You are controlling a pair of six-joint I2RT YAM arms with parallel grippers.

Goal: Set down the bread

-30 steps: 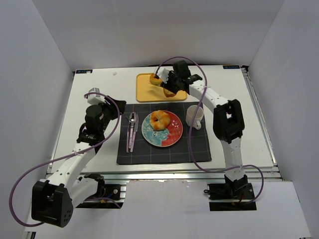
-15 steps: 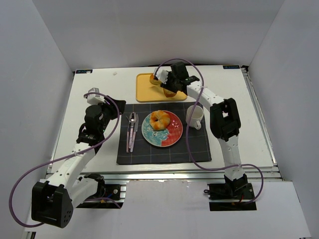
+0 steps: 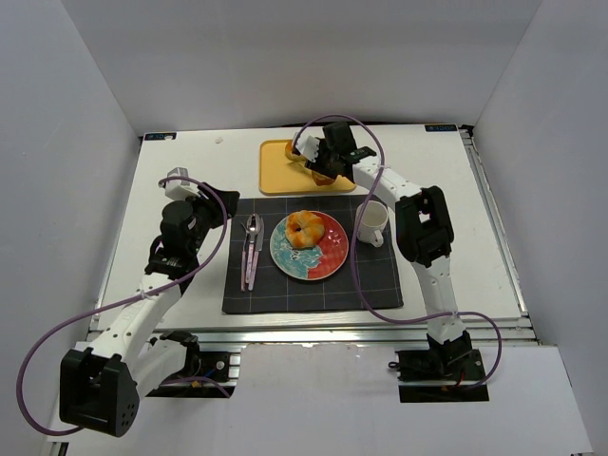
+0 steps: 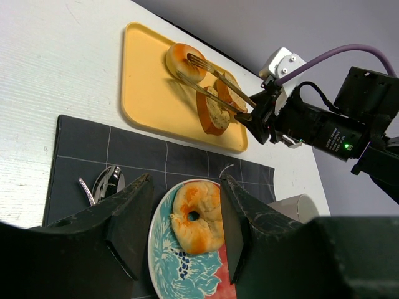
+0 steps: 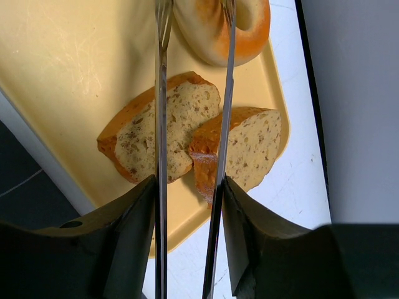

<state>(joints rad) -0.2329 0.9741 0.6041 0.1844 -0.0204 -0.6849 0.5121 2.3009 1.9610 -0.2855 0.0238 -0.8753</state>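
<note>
A ring-shaped bread (image 3: 305,229) (image 4: 196,218) lies on the patterned plate (image 3: 328,258). A second bread, an orange roll (image 4: 184,61) (image 5: 218,28), sits at the far end of the yellow tray (image 3: 277,176) (image 5: 62,81). My right gripper (image 3: 328,157) (image 5: 190,205) is shut on metal tongs (image 4: 212,78) (image 5: 161,124). The tong tips straddle that roll; I cannot tell whether they squeeze it. My left gripper (image 3: 204,204) (image 4: 186,230) hangs open left of the plate, holding nothing.
Two brown speckled loaf slices (image 5: 168,131) (image 4: 215,109) lie on the tray under the tongs. A white mug (image 3: 371,222) stands right of the plate. A spoon and knife (image 3: 252,247) rest on the dark placemat (image 3: 285,294). White walls enclose the table.
My right arm has shifted slightly left over the tray, carrying the tongs further onto the roll. The left arm has not moved.
</note>
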